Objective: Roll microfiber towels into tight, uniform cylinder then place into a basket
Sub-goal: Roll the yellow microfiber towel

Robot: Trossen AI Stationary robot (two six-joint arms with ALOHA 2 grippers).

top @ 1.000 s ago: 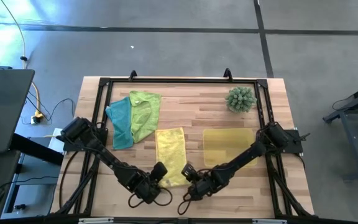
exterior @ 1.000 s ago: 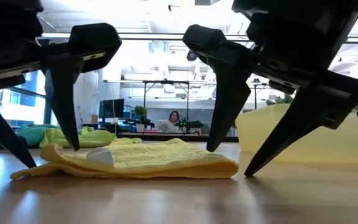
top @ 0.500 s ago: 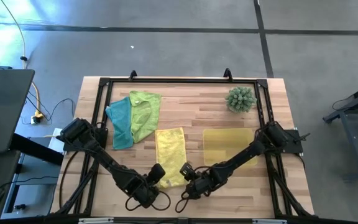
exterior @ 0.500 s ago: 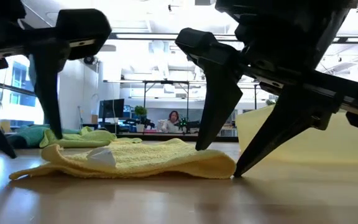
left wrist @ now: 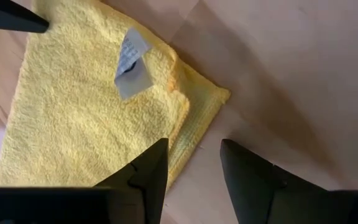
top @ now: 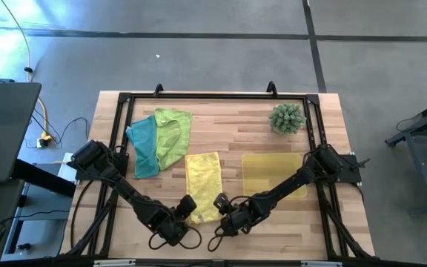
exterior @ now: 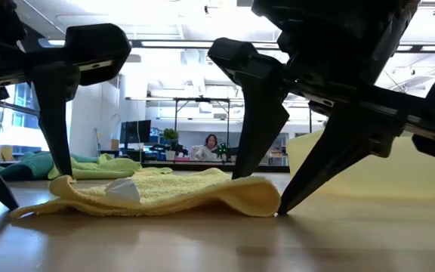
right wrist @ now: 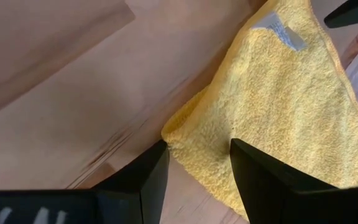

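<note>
The yellow towel (top: 202, 178) lies spread flat on the table's near middle, with a white label (left wrist: 129, 62) on top. My left gripper (top: 187, 206) stands open astride the towel's near left corner (left wrist: 219, 94). My right gripper (top: 221, 202) stands open astride its near right corner (right wrist: 169, 132). The teal towel (top: 142, 147) and the lime green towel (top: 173, 133) lie bunched together at the far left. The translucent yellow basket (top: 273, 172) sits on the table right of the yellow towel. My left gripper slants down from the near side. One fingertip (exterior: 64, 172) comes down on the towel's top by its left edge (left wrist: 185, 134); the other (exterior: 10, 202) meets the bare table outside that edge. The towel lies on the table. My right gripper slants down from the near side. One fingertip (exterior: 237, 175) is on the towel's top just inside its near right corner. The other (exterior: 280, 212) stands on the table against the towel's end (exterior: 272, 205), which is humped up a little.
A spiky green plant ball (top: 288, 117) sits at the far right. A black frame (top: 213, 96) runs around the tabletop. Bare wood lies between the yellow towel and the basket, and along the near edge. A person sits far off in the room (exterior: 211, 145).
In the low view both grippers have edged toward the table's left edge, staying open. The yellow towel's near right end has been shoved a little leftward by my right gripper and now humps up; its left end has stayed in place.
</note>
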